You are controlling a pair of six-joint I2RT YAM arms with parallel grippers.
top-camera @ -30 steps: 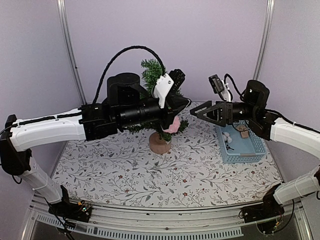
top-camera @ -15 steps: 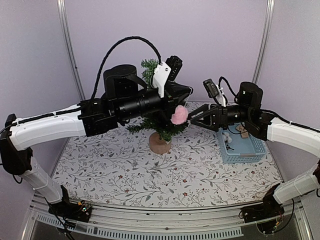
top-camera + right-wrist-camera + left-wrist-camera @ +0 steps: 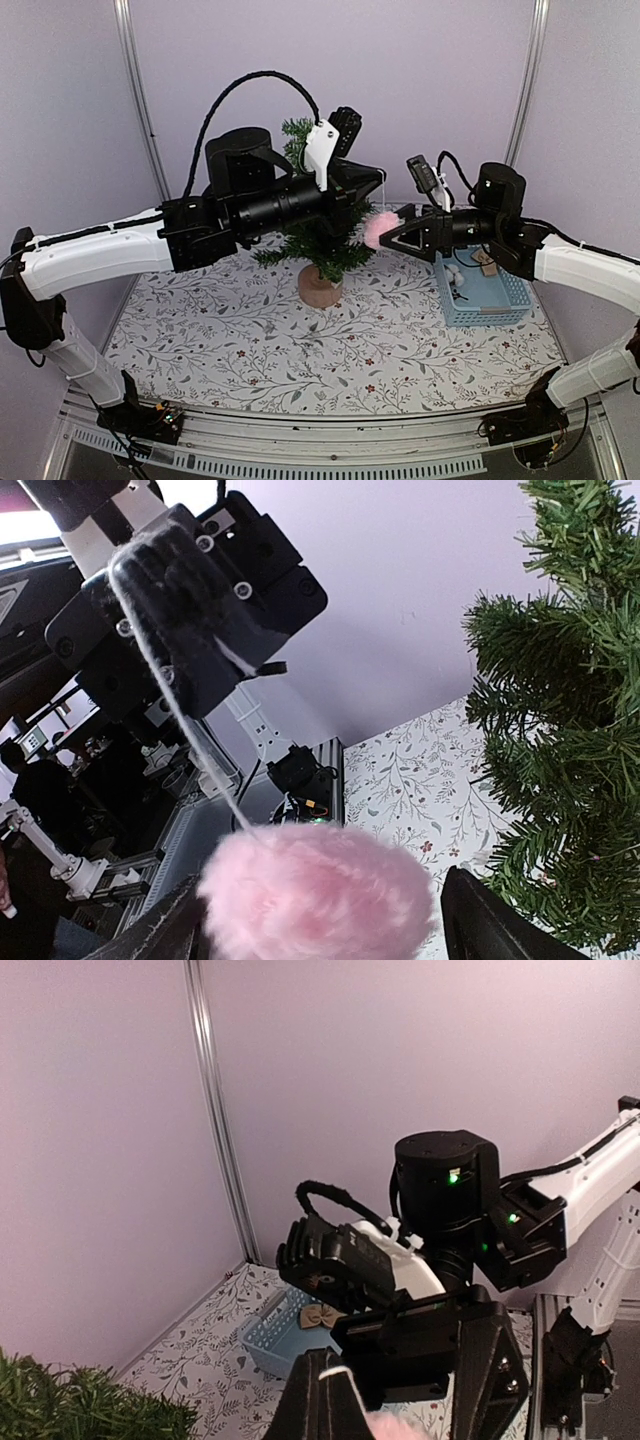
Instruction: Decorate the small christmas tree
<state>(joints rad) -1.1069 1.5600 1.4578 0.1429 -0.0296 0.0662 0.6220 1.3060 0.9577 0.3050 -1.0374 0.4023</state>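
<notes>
Top external: small christmas tree [image 3: 330, 258] upright; left jaws pinch string of pompom [image 3: 377, 228], right jaws spread around it.

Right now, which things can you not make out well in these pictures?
- Top view: the left arm hides most of the small christmas tree.
- Top view: the ornaments in the blue basket are too small to name.
- Left wrist view: the bottom edge cuts off the pink pom-pom.
- Right wrist view: the bottom edge cuts off the right gripper fingers; contact with the pom-pom is unclear.
</notes>
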